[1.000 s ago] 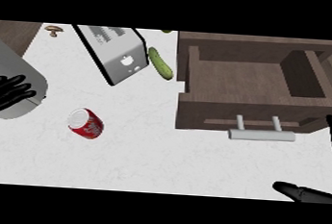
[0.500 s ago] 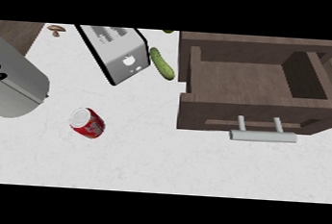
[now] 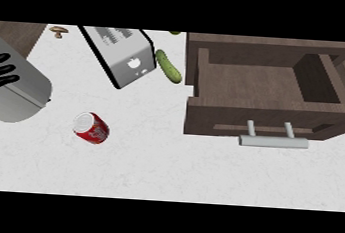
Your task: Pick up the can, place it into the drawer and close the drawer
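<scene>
On the white bench point(image 3: 164, 173), the small red metal can point(image 3: 91, 127) stood upright. Its silver top pointed up. The open brown wooden drawer point(image 3: 227, 114) was well apart, to its right. Our left hand point(image 3: 1, 70) was nearer, up-left of the can. We could not tell if it was open or closed. Our right hand did not show.

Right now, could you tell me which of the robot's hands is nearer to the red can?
Left. The left hand shows at the view's left edge, up and left of the red can, apart from it. The right hand is not in view.
</scene>
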`<state>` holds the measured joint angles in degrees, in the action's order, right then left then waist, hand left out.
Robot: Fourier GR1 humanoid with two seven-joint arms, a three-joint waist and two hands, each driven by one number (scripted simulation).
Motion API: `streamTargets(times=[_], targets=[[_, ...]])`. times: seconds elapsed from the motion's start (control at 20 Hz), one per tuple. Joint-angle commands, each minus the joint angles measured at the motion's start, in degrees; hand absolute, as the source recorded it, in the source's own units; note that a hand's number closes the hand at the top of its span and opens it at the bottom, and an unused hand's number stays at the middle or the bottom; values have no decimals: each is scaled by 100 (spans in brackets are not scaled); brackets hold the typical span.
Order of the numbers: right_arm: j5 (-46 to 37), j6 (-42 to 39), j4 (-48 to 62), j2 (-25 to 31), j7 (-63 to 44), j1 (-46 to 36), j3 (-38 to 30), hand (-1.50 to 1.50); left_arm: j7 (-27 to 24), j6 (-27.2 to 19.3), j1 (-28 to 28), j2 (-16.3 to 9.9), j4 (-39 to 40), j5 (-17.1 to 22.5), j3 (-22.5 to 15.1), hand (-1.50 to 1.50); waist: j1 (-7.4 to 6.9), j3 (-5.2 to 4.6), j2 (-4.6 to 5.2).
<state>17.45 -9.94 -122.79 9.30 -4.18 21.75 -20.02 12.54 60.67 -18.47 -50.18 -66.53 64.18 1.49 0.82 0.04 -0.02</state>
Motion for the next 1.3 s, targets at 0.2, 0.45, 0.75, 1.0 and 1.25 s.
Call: streamTargets(times=[0.2, 0.45, 0.75, 1.0, 1.25], targets=[[391, -388, 13, 61, -95, 172, -461, -150, 452, -514, -52, 702, -453, -123, -419, -150, -48, -2, -8], [493, -901, 244, -129, 345, 386, -696, -150, 604, -357, -139, 901, -71, -316, -209, -150, -35, -3, 0], [634, -920, 379, 58, 133, 98, -1133, -150, 527, -628, -113, 1577, -159, -1243, -190, -150, -39, -4, 2], [372, -1179, 462, -225, 268, 118, -1036, -150, 418, -513, -150, 1760, -122, -1746, 33, -150, -54, -2, 0], [575, -1387, 86, -329, 126, 419, -1228, -150, -562, -163, -53, 2239, 700, -3321, 355, -150, -16, -8, 11]])
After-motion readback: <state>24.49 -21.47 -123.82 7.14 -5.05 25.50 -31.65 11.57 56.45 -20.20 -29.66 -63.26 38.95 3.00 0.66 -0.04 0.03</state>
